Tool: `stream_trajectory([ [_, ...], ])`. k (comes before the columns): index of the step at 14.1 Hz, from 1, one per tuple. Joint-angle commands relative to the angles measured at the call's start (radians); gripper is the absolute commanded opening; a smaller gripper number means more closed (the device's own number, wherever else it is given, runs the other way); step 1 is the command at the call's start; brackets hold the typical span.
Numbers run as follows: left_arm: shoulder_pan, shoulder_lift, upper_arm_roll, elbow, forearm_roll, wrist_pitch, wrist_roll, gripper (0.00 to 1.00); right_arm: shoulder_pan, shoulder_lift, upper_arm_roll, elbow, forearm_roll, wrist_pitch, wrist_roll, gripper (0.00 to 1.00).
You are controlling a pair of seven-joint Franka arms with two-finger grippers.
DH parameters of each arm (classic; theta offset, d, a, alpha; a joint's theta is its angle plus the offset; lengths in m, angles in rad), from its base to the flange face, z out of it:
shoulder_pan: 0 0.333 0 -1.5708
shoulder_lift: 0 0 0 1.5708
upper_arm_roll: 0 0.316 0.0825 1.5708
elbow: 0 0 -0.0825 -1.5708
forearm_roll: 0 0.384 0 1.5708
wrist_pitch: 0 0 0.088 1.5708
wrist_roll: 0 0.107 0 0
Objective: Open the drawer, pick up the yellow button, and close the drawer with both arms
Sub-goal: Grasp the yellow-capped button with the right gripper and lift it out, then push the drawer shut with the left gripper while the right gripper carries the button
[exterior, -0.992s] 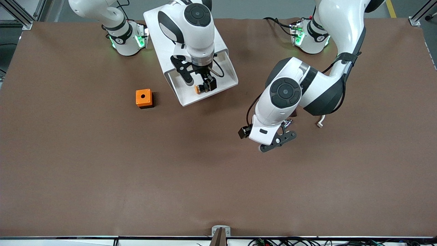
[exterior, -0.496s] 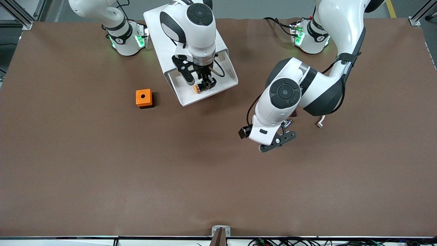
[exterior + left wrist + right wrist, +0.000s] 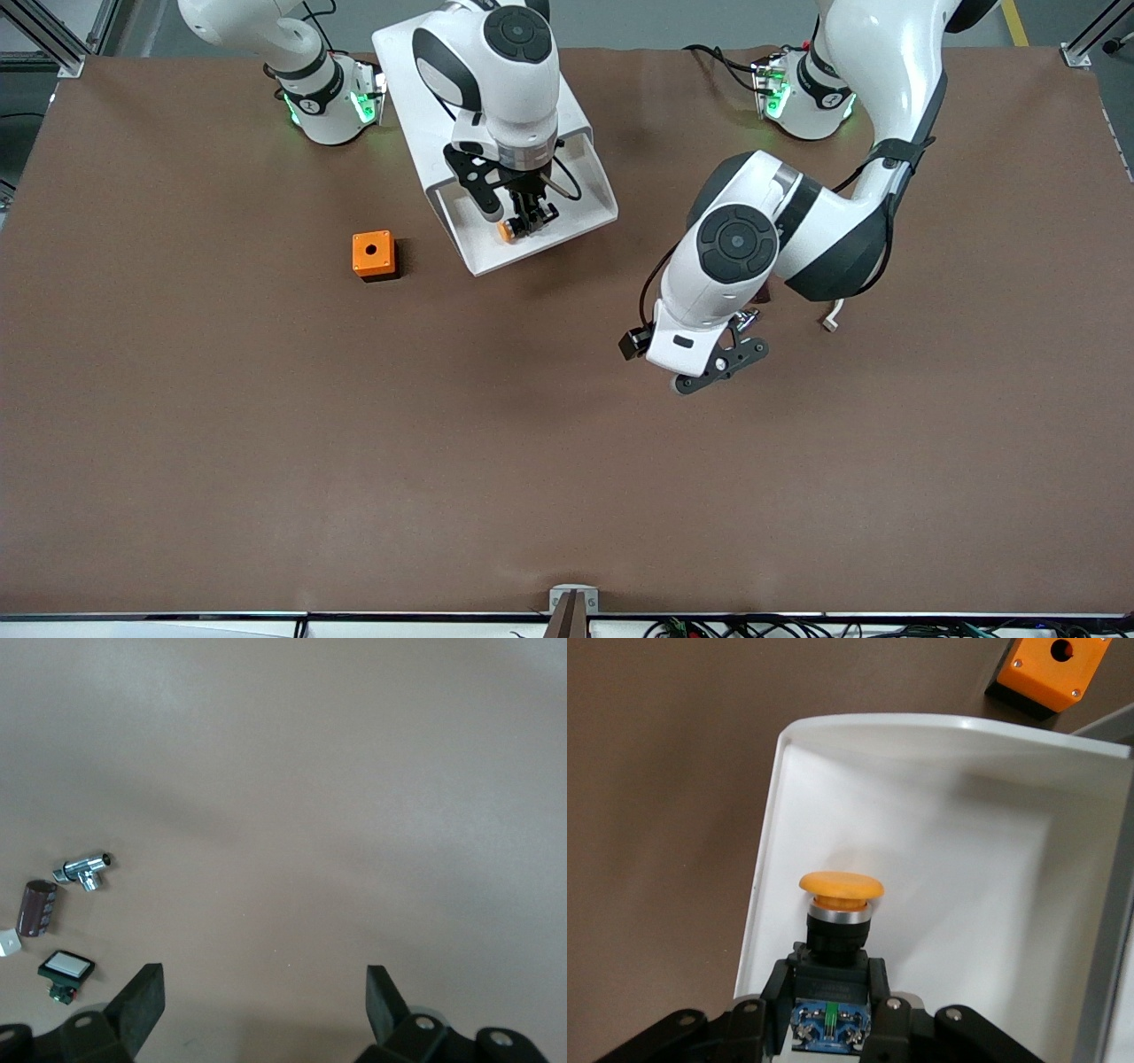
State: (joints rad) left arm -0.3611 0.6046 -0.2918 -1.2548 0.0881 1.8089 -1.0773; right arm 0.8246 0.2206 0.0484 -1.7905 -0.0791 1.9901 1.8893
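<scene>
The top drawer (image 3: 580,217) is pulled out of the white cabinet (image 3: 416,62) as a white tray. My right gripper (image 3: 527,221) is over the tray, shut on the button (image 3: 508,230). In the right wrist view the button (image 3: 840,904) shows its orange cap, black middle and blue rear block between the fingers (image 3: 775,988), over the drawer's white floor (image 3: 992,904). My left gripper (image 3: 719,366) is open and empty over bare table, toward the left arm's end; its fingertips (image 3: 142,1001) stand wide apart in the left wrist view.
An orange cube with a hole (image 3: 373,255) sits on the table beside the drawer, toward the right arm's end; it also shows in the right wrist view (image 3: 1050,669). Small parts lie near the left arm: a metal piece (image 3: 84,870), a dark cylinder (image 3: 38,908), a black-and-white switch (image 3: 65,967).
My right gripper with the button has shifted slightly toward the cabinet, over the drawer. The left arm has barely moved.
</scene>
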Motion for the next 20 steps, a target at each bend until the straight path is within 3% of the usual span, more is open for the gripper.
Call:
stream_trajectory([
  [1,-0.001,-0.006,-0.010,-0.015,0.022,0.013,-0.036,1.00,-0.028,-0.020,-0.007,0.048,-0.008,-0.062,-0.042,0.00],
  [5,-0.045,-0.005,-0.023,-0.051,0.016,0.010,-0.029,1.00,-0.136,-0.038,-0.007,0.103,0.021,-0.122,-0.220,0.00],
  [12,-0.160,0.015,-0.024,-0.052,-0.040,0.010,-0.026,1.00,-0.424,-0.067,-0.007,0.131,0.059,-0.172,-0.845,0.00],
  [20,-0.266,0.029,-0.024,-0.058,-0.109,0.010,-0.023,1.00,-0.714,0.002,-0.009,0.119,0.050,-0.081,-1.470,0.00],
])
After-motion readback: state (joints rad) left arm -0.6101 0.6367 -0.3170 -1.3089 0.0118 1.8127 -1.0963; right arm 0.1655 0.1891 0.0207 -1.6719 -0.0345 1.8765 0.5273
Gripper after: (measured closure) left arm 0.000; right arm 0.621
